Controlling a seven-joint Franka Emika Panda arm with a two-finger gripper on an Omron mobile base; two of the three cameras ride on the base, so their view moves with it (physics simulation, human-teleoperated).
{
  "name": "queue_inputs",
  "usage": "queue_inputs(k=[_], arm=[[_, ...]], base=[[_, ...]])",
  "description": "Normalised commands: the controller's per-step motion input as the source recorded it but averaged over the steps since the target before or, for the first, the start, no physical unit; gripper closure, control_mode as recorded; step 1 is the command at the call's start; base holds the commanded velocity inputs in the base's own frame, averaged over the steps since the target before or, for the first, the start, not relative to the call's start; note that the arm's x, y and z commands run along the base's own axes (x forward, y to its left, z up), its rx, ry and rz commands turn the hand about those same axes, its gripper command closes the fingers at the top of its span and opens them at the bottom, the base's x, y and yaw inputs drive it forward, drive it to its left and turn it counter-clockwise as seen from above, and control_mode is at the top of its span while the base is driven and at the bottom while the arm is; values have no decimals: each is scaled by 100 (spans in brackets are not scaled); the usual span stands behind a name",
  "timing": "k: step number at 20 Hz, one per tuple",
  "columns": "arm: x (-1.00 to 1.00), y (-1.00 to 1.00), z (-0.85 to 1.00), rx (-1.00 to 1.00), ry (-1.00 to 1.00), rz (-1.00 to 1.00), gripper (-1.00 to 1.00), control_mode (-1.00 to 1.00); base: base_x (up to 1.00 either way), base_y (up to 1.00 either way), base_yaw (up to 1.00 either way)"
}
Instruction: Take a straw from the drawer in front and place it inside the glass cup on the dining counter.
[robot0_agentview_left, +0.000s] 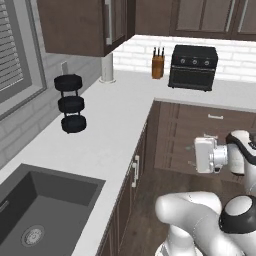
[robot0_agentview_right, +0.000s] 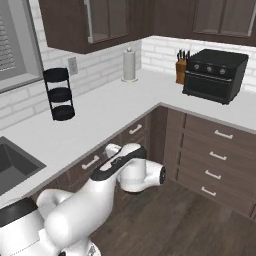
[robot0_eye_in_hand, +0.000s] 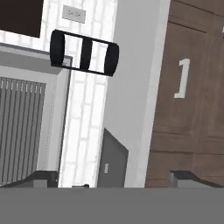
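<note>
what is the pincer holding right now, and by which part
Nothing. In the hand view the pincer has its two dark fingertips far apart with nothing between them, only the white counter and cabinet front beyond.

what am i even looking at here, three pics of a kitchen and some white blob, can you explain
The white blob is a robot arm in a simulated kitchen. Two pictures come from cameras on its base, behind it to the left and right. The third comes from a camera on its hand, rolled sideways, so the room looks tipped over. Its two dark fingertips stand wide apart and hold nothing. On the white counter stand a black tiered rack, a paper towel roll, a knife block and a black toaster oven. A dark sink is set into it. The drawers are closed.
</note>
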Motion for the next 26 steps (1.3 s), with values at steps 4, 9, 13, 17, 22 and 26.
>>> queue_inputs(k=[4, 9, 13, 17, 22, 26], arm=[[15, 42, -64, 4, -29, 0, -100, -100], [50, 16, -53, 6, -19, 4, -100, -100], [58, 11, -38, 9, -9, 8, -100, -100], [43, 13, -26, 9, -6, 7, -100, -100], [29, 5, -33, 4, -1, 5, -100, -100], [17, 8, -38, 3, 0, 4, -100, -100]], base=[[0, 0, 0], [0, 0, 0], [0, 0, 0], [0, 0, 0], [0, 0, 0], [0, 0, 0]])
